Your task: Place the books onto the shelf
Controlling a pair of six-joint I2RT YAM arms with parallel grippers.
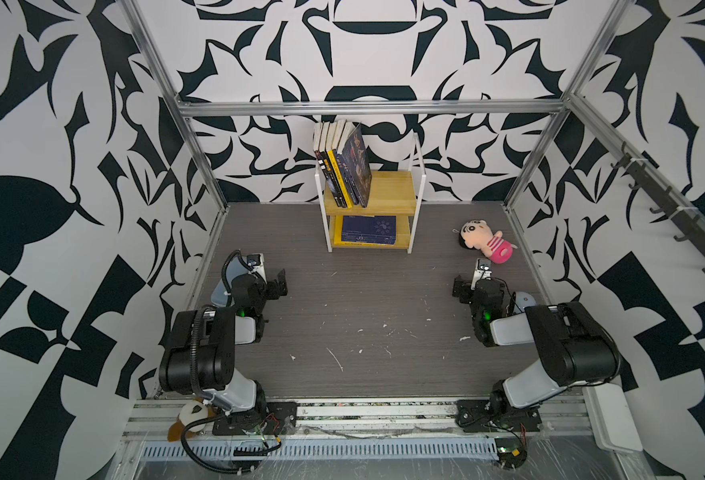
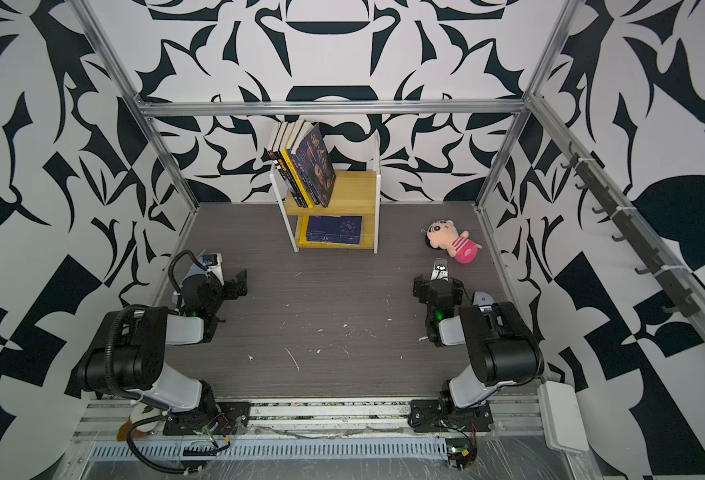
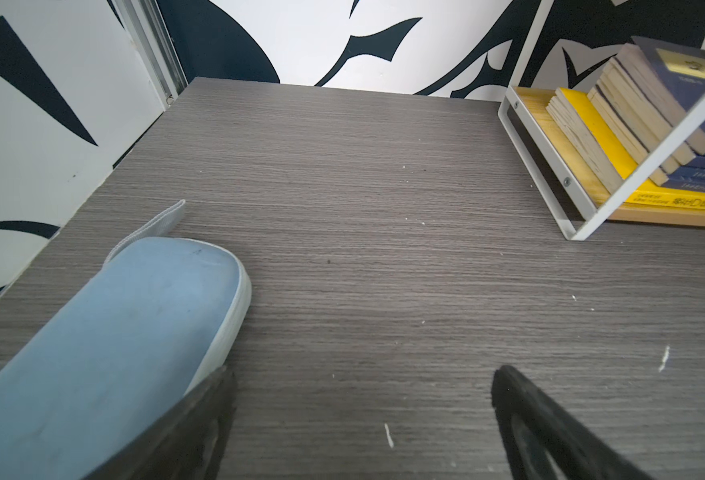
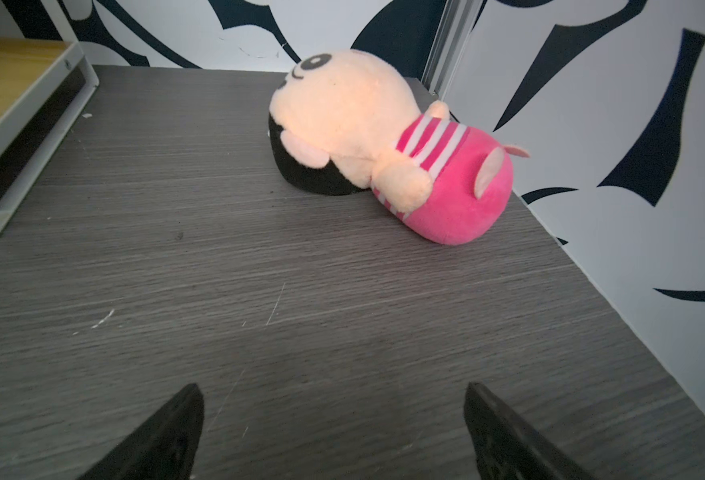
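While both arms are folded at the 6 o'clock edge, I read the shelf (image 1: 388, 191) at 12 o'clock on the table (image 1: 363, 316).

1. Upper board: a row of books (image 1: 344, 166) stands on edge at the 9 o'clock end, leaning, with a navy cover outermost.
2. Lower board: a flat stack (image 1: 368, 229), navy cover on top and yellow spines beneath, with page edges showing in the left wrist view (image 3: 617, 137).
3. Left claw (image 1: 279, 284), at 9 o'clock: jaws fully apart, nothing between them. One finger (image 3: 201, 415) overlaps a blue shoe (image 3: 105, 332); I cannot tell whether they touch.
4. Right claw (image 1: 460, 287), at 3 o'clock: jaws fully apart and empty (image 4: 334, 395), clear of the doll (image 1: 486, 242) at 2 o'clock.

Materials: the shelf has light yellow wooden boards in a thin white metal frame. The table is grey woodgrain with white scuffs. The doll is plush with a pink-striped body and lies on its back. The shoe is flat, with a rounded end, a pale rim and a woven loop.
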